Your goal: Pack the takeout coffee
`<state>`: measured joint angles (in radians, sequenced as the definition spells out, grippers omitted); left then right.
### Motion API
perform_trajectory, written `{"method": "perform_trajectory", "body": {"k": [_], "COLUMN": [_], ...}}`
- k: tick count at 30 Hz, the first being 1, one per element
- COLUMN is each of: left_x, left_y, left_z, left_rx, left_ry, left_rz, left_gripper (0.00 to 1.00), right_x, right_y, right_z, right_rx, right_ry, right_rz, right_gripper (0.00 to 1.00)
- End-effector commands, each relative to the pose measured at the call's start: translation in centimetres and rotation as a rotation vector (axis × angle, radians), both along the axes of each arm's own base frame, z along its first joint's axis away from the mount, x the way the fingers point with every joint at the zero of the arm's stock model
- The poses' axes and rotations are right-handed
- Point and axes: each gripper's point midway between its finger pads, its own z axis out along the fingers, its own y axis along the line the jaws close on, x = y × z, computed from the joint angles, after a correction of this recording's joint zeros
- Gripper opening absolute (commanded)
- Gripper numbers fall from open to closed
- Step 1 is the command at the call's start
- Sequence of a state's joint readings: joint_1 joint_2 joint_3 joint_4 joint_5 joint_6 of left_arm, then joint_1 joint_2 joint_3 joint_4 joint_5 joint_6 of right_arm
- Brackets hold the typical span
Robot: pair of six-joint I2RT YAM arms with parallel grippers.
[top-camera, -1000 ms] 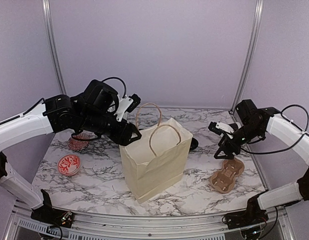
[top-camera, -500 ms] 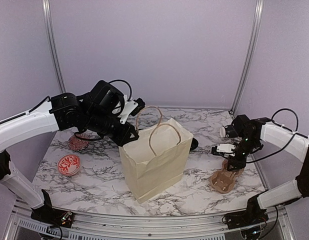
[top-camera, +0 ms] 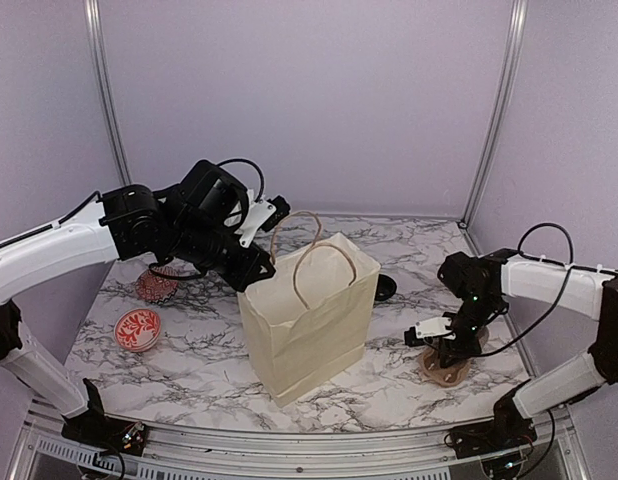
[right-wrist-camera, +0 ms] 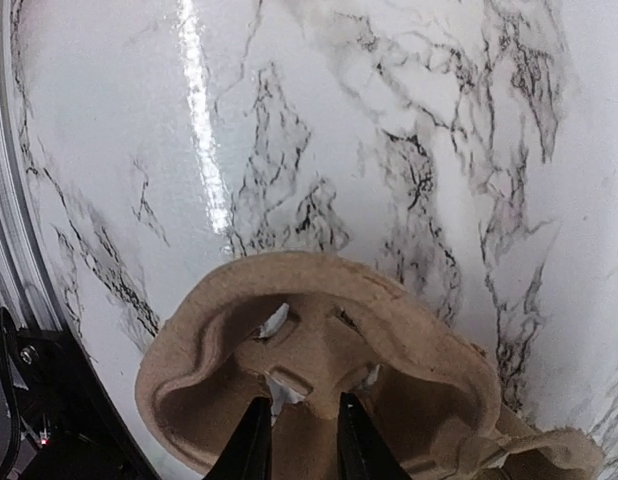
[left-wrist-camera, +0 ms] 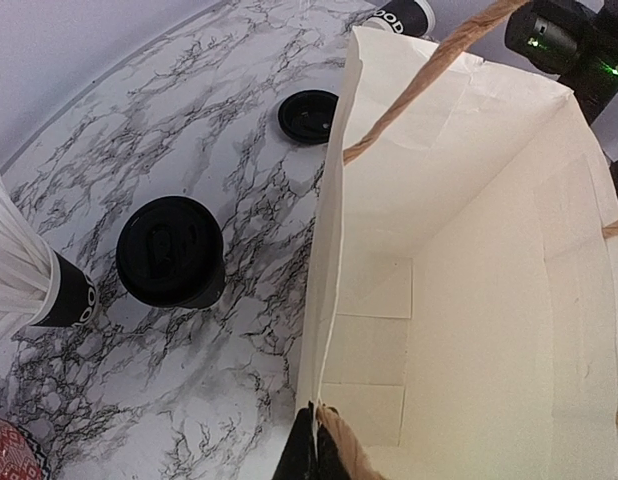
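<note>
One cream paper bag with two twine loop handles [top-camera: 309,315] stands open and upright in the middle of the white-and-grey marbled table [top-camera: 189,370]. The left gripper [left-wrist-camera: 314,460] is pinched together on the bag's far rim, right at the foot of one handle, and its wrist camera looks down into the bare inside of the bag. Just outside that wall, on the marble, stands the takeout coffee, a black paper cup with a black round plastic lid [left-wrist-camera: 171,250], upright and apart from the bag. Three black cups show there in all: this lidded one, one black cup stuffed with white wrapped straws [left-wrist-camera: 59,290] at the left edge, and a third black cup with white lettering [left-wrist-camera: 404,15], cut off by the top edge. One loose black plastic lid [left-wrist-camera: 309,115] lies flat between the lidded cup and the lettered one. To the right of the bag, the right gripper [right-wrist-camera: 297,445] points down with its two fingers straddling the middle ridge of the single brown moulded-pulp cup carrier [right-wrist-camera: 319,370], seemingly clamped on it. At the left of the table sit two red patterned things, one round dish [top-camera: 138,328] and one fluted paper liner [top-camera: 156,287].
</note>
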<state>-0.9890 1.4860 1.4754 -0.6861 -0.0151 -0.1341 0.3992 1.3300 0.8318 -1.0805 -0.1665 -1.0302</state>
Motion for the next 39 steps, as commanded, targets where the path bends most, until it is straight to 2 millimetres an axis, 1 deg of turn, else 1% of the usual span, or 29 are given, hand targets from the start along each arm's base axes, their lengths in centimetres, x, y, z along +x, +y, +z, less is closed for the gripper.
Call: {"method": "perform_trajectory", "body": {"k": [1, 3, 6, 8, 9, 11, 12, 14, 16, 18, 21, 22, 24, 26, 28, 29, 32, 35, 39], "left_x": [-0.1, -0.4, -0.8, -0.9, -1.0, -1.2, -1.4, -1.7, -2.0, -2.1, -1.6, -1.3, -0.8, -0.3, 0.0, 0.0, 0.3, 0.4, 0.2], "left_y": [0.9, 1.3, 2.0, 2.5, 2.8, 3.1, 3.3, 3.4, 3.7, 3.8, 3.8, 3.8, 3.8, 3.9, 4.0, 4.1, 4.3, 4.5, 4.4], "left_z": [1.1, 1.7, 2.3, 2.4, 2.3, 1.9, 1.7, 1.2, 0.6, 0.3, 0.1, 0.2, 0.2, 0.2, 0.1, 0.0, 0.2, 0.4, 0.3], "left_rx": [0.006, -0.005, -0.016, -0.012, -0.007, 0.011, 0.022, 0.047, 0.071, 0.083, 0.100, 0.104, 0.111, 0.115, 0.119, 0.120, 0.119, 0.114, 0.108], "left_ry": [-0.012, -0.013, -0.013, -0.009, -0.004, 0.013, 0.019, 0.031, 0.040, 0.034, 0.021, 0.015, 0.009, 0.008, 0.007, 0.005, 0.003, -0.002, 0.008], "left_rz": [-0.027, -0.046, -0.071, -0.086, -0.093, -0.106, -0.119, -0.150, -0.177, -0.201, -0.204, -0.199, -0.185, -0.170, -0.163, -0.162, -0.150, -0.136, -0.139], "left_gripper": [0.00, 0.00, 0.00, 0.00, 0.00, 0.00, 0.00, 0.00, 0.00, 0.00, 0.01, 0.03, 0.09, 0.16, 0.23, 0.26, 0.31, 0.38, 0.40], "right_x": [1.8, 2.8, 5.8, 8.0, 8.9, 10.1, 10.4, 9.7, 8.3, 7.4, 7.3, 7.4, 7.8, 8.1, 7.9, 7.8, 6.8, 6.7, 6.8], "right_y": [1.7, 2.6, 4.2, 4.9, 5.2, 5.8, 6.1, 6.6, 7.0, 7.1, 6.3, 5.9, 4.7, 3.1, 1.4, 0.4, -1.3, -2.0, -2.0], "right_z": [-1.0, -1.1, -0.6, -0.3, -0.2, 0.0, 0.2, 0.8, 2.0, 3.5, 5.2, 5.5, 5.6, 5.1, 4.3, 3.8, 2.4, 1.9, 1.5], "right_rx": [0.042, 0.066, 0.112, 0.127, 0.133, 0.149, 0.161, 0.194, 0.233, 0.264, 0.257, 0.244, 0.210, 0.165, 0.113, 0.088, 0.025, -0.010, -0.013], "right_ry": [-0.014, -0.031, -0.105, -0.163, -0.179, -0.200, -0.200, -0.167, -0.131, -0.133, -0.196, -0.219, -0.244, -0.231, -0.185, -0.166, -0.144, -0.159, -0.145], "right_rz": [0.026, 0.024, -0.018, -0.063, -0.077, -0.110, -0.117, -0.104, -0.071, -0.045, -0.040, -0.045, -0.084, -0.132, -0.162, -0.178, -0.172, -0.163, -0.163], "right_gripper": [0.22, 0.22, 0.22, 0.21, 0.21, 0.22, 0.22, 0.25, 0.33, 0.45, 0.63, 0.66, 0.67, 0.64, 0.60, 0.58, 0.54, 0.54, 0.54]}}
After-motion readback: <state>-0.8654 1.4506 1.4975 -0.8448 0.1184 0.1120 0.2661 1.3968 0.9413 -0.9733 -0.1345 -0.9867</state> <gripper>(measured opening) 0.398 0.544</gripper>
